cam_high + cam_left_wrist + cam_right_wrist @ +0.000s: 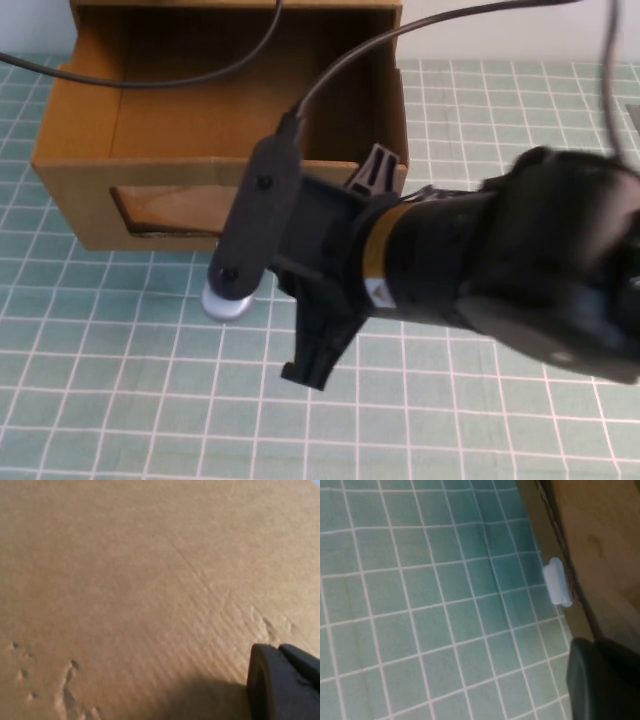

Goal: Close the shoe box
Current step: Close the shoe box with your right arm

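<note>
- Showing in the high view: one shoe box (90, 190), drawer open, at the far left of the green grid mat (120, 400); one clear window (170, 210); one white pull tab (228, 303) at its lower front edge. One right gripper (375, 170) just beside the box front; its arm hides the front's right part; finger spread cannot be told.
- Left wrist view: one cardboard surface (125, 580) filling the frame; left gripper (285, 685) near it, two dark fingertips visible, spread cannot be told.
- Right wrist view: the tab (557, 581), box edge (600, 540), mat (420, 605).

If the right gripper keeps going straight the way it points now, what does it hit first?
Most likely the shoe box front, near its white pull tab. The right gripper sits just short of that cardboard face; depth is unclear. The left gripper faces bare cardboard.
</note>
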